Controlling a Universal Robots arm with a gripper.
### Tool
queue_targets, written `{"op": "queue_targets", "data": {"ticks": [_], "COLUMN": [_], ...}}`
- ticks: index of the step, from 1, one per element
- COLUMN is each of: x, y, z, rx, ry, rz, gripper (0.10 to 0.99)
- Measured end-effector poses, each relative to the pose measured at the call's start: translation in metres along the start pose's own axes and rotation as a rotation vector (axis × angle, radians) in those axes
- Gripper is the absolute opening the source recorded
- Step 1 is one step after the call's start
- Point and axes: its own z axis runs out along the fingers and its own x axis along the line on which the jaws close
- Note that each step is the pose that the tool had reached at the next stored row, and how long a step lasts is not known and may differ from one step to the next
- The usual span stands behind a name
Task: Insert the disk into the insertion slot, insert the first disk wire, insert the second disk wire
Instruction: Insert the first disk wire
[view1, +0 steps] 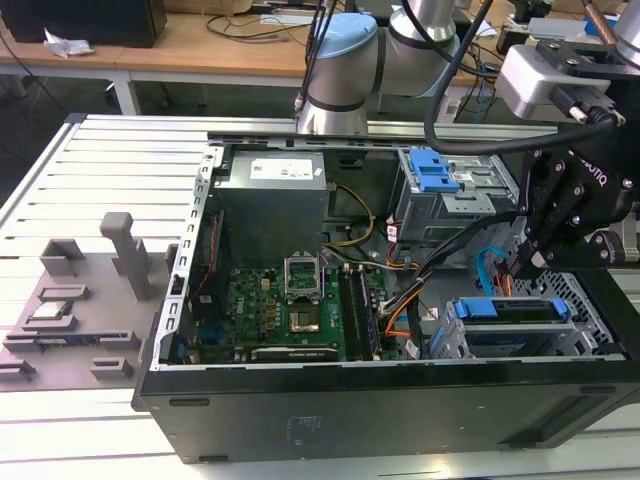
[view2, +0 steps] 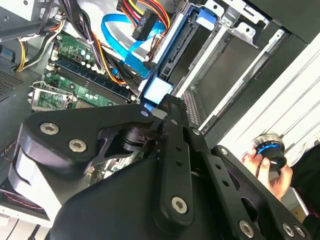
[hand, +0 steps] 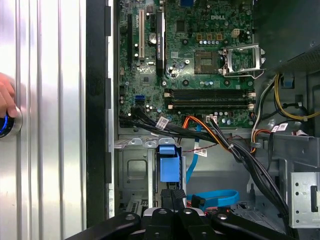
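The disk (view1: 505, 310) sits in the insertion slot (hand: 131, 170). It looks hard and a bit heavy, so its blue handle (hand: 168, 162) is the place to hold. The gripper (hand: 172, 194) is clenched, empty, beside it

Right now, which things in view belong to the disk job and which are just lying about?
Job: the disk, the insertion slot, the claw, blue wire.
Lying about: grey parts tray, motherboard, power supply, a hand on a knob.
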Motion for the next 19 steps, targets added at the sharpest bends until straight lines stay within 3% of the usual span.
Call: {"op": "queue_targets", "data": {"ticks": [3,4,8,11,13,16,19], "x": [0.0000,-0.0002,-0.0027,-0.0134,-0.0282,-0.0421,-0.0456], "y": [-0.0023,-0.0104,-0.0238,-0.0352,-0.0405,-0.0413,-0.0414], "z": [0.0002,0.0004,0.0037,0.0069,0.0102,0.0185,0.0229], "rx": [0.000,0.000,-0.001,-0.002,-0.002,-0.002,-0.002], "ry": [-0.0003,-0.0001,0.0009,0.0038,0.0072,0.0075,0.0077], "rz": [0.000,0.000,0.000,0.000,0.000,0.000,0.000], "gripper": [0.106,0.106,0.106,0.106,0.106,0.106,0.106]}}
